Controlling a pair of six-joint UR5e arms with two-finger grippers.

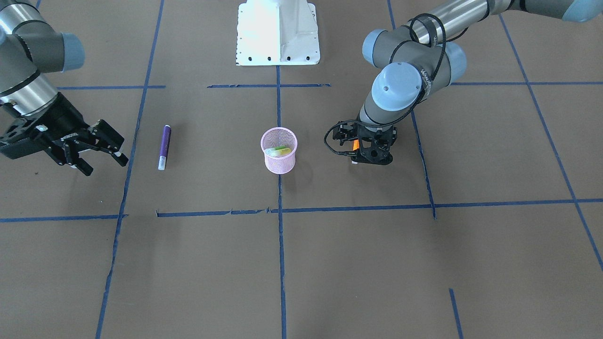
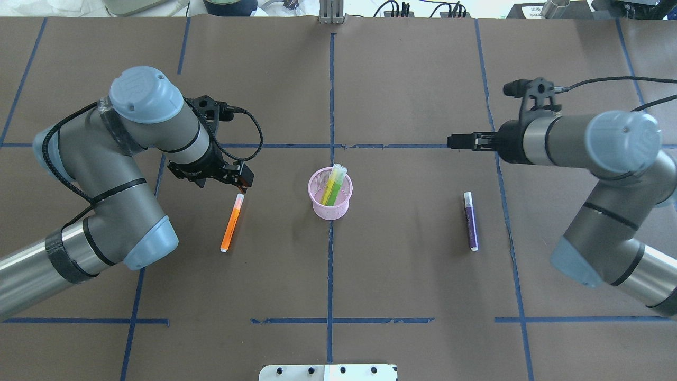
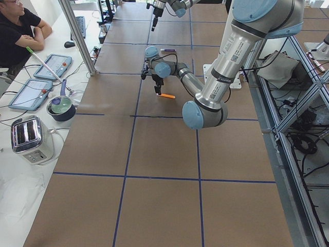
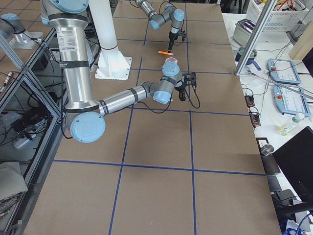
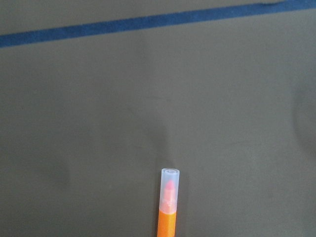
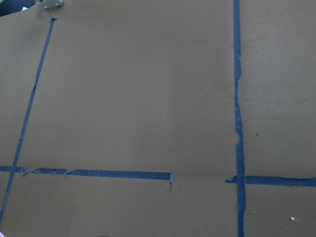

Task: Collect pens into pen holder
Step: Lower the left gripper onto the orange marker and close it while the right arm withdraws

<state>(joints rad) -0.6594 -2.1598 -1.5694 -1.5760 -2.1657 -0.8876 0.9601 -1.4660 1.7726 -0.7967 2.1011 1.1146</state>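
Note:
The pink mesh pen holder [image 2: 330, 203] [image 1: 279, 155] stands at the table's centre with the green pen [image 2: 332, 186] [image 1: 278, 150] leaning inside it. The orange pen [image 2: 232, 223] lies flat to its left in the overhead view. My left gripper [image 2: 244, 182] [image 1: 372, 157] hovers just above the orange pen's cap end [image 5: 169, 190], looks open and holds nothing. The purple pen [image 2: 470, 221] [image 1: 164, 147] lies flat on the other side. My right gripper [image 1: 104, 165] [image 2: 457, 142] is open and empty, raised beyond the purple pen.
Blue tape lines grid the brown table [image 2: 402, 275]. The white robot base [image 1: 278, 33] sits at the table's near edge. A side bench with a toaster [image 3: 32, 138], tablets and a seated person [image 3: 18, 31] runs along the far side.

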